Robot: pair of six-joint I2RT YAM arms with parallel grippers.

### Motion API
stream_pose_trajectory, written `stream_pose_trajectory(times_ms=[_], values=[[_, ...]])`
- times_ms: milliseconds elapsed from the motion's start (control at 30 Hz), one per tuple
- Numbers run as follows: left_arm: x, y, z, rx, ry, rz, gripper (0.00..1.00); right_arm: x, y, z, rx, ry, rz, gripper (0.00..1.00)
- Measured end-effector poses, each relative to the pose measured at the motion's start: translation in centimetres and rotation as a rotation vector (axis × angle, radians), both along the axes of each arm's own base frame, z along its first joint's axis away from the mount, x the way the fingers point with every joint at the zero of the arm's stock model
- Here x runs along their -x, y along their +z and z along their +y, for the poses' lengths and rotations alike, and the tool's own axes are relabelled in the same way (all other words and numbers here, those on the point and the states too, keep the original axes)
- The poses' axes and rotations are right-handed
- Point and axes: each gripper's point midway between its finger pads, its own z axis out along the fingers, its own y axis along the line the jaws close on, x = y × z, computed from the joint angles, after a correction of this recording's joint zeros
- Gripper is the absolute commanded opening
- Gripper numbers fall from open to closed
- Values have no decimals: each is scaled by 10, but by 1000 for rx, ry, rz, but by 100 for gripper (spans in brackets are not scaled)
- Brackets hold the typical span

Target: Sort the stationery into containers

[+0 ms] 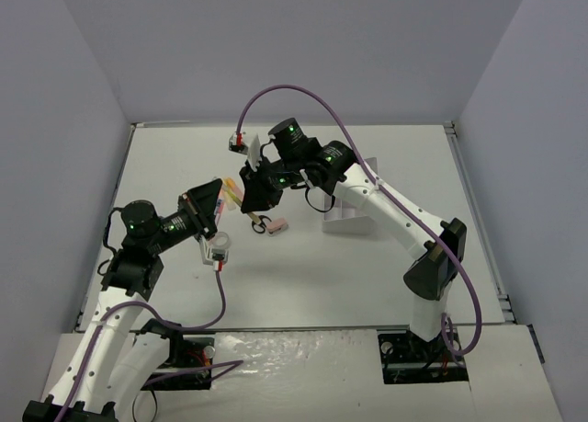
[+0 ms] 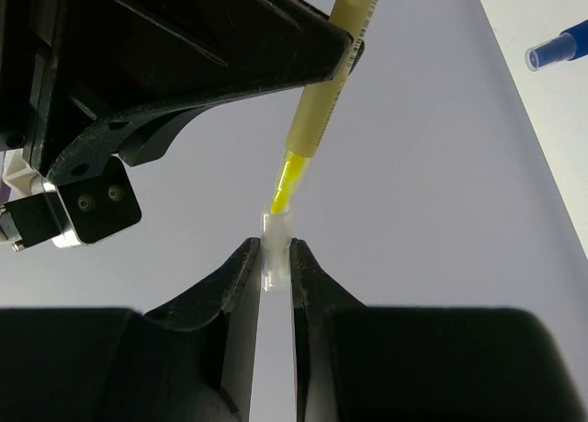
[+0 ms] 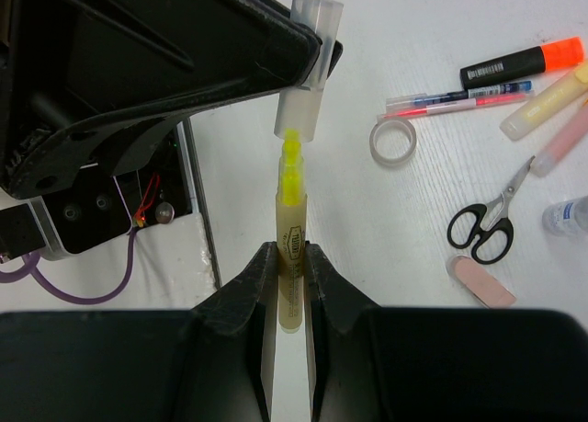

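I have the right gripper [image 3: 292,249] clamped on the yellow highlighter [image 3: 292,197], held above the table [image 3: 413,211]; the left gripper [image 2: 276,249] pinches its clear cap [image 2: 277,227], whose mouth sits right at the pen's tip. Scissors [image 3: 485,222], tape ring [image 3: 393,142] and pink eraser [image 3: 480,281] lie on the table beneath.

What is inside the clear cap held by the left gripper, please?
Only the yellow highlighter tip, just at its mouth; the cap otherwise looks hollow. The left gripper covers its sides where pinched.
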Motion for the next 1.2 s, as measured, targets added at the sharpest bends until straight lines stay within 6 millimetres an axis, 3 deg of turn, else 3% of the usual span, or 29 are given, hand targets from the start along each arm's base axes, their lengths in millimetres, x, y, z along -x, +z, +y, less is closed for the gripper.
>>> stream_pose_trajectory(times_ms=[1200], values=[[5,-5,-9,0,-62,64,0,3,1,0,-6,15,14,0]])
